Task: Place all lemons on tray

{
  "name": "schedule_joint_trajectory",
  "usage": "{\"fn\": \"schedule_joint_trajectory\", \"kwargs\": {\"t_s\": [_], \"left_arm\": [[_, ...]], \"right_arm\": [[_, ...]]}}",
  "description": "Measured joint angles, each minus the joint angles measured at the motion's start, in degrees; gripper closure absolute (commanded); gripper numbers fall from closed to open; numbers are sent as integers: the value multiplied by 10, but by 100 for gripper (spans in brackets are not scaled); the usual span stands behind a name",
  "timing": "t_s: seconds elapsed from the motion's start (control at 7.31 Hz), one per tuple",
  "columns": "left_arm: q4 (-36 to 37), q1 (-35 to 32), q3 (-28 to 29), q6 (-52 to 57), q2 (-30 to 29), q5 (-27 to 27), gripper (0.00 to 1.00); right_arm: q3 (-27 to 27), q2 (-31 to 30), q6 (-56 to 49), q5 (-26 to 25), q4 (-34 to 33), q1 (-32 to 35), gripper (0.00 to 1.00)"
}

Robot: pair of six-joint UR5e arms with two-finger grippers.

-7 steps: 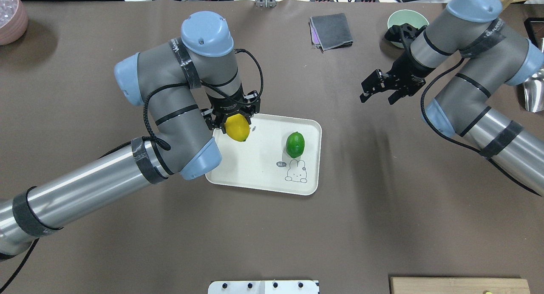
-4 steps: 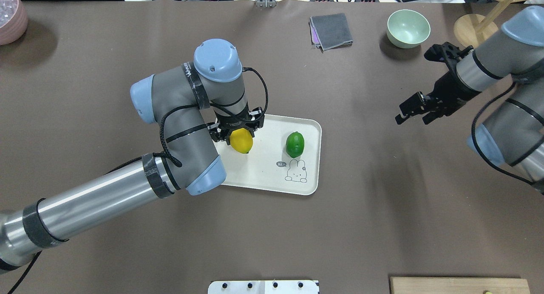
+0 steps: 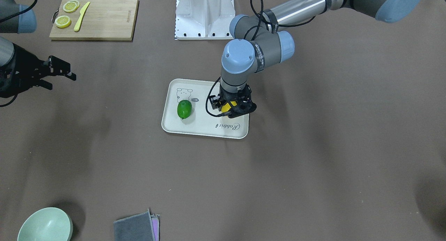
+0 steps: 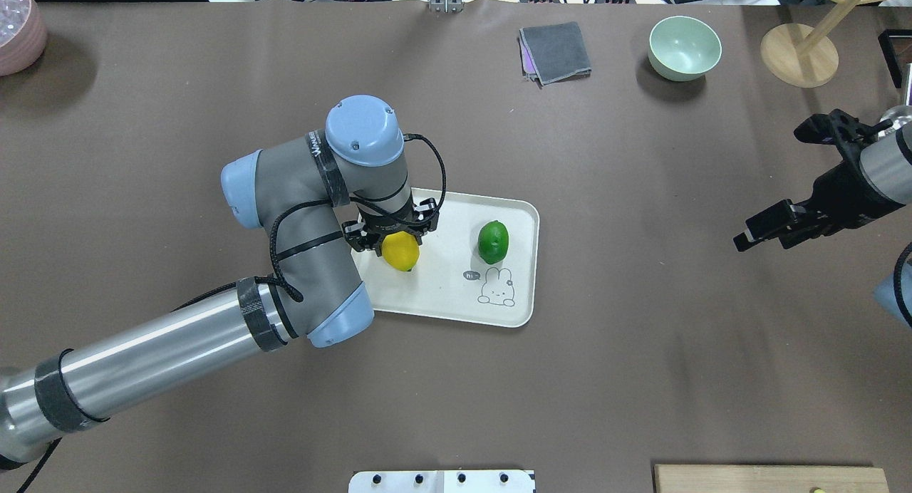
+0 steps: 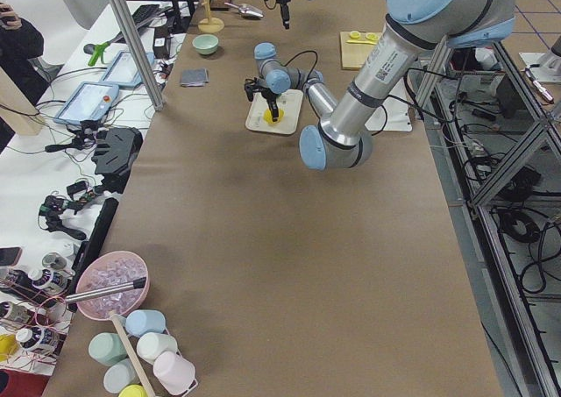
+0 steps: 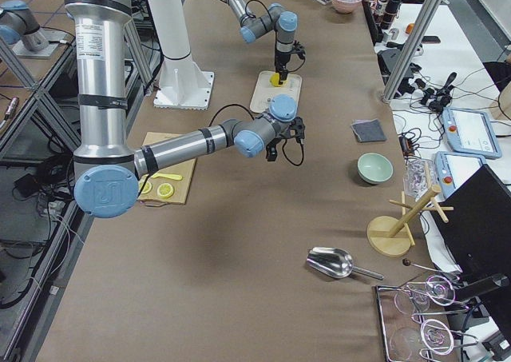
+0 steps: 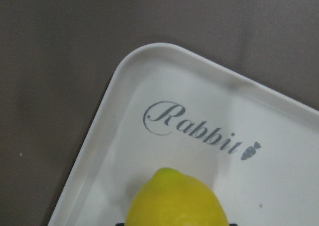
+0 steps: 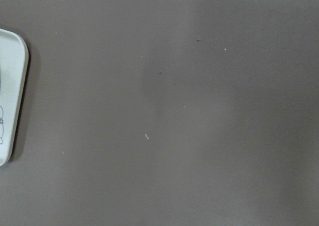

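The cream tray point(image 4: 442, 286) lies mid-table. It also shows in the front view point(image 3: 205, 129) and in the left wrist view point(image 7: 124, 81), where the "Rabbit" script is visible. The green lemon point(image 4: 493, 241) rests on the tray's right half, also seen in the front view point(image 3: 184, 109). My left gripper point(image 4: 393, 238) is shut on the yellow lemon point(image 4: 401, 251) and holds it low over the tray's left end, by the script. I cannot tell whether it touches the tray. The yellow lemon fills the bottom of the left wrist view point(image 7: 174, 201). My right gripper point(image 4: 768, 235) is open and empty, far right of the tray.
A green bowl point(image 4: 684, 48), a grey cloth point(image 4: 554, 51) and a wooden stand point(image 4: 798, 55) sit at the far edge, and a pink bowl point(image 4: 18, 33) at the far left. A cutting board point(image 3: 104, 21) with lemon slices and a yellow knife lies near the robot's base.
My left gripper has carried the yellow lemon further over the tray and lower. My right arm has drawn back to the right, away from the tray.
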Motion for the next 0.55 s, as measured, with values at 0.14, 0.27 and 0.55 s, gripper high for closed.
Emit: {"fn": "schedule_joint_trajectory", "kwargs": {"t_s": [0.14, 0.27, 0.55], "left_arm": [[0, 0, -5, 0, 1, 1, 2], [1, -2, -9, 0, 1, 0, 2], [10, -19, -21, 1, 2, -10, 2]], "right_arm": [[4, -16, -17, -2, 3, 19, 1], [4, -32, -25, -8, 3, 41, 1], [2, -52, -29, -34, -30, 87, 1]]}}
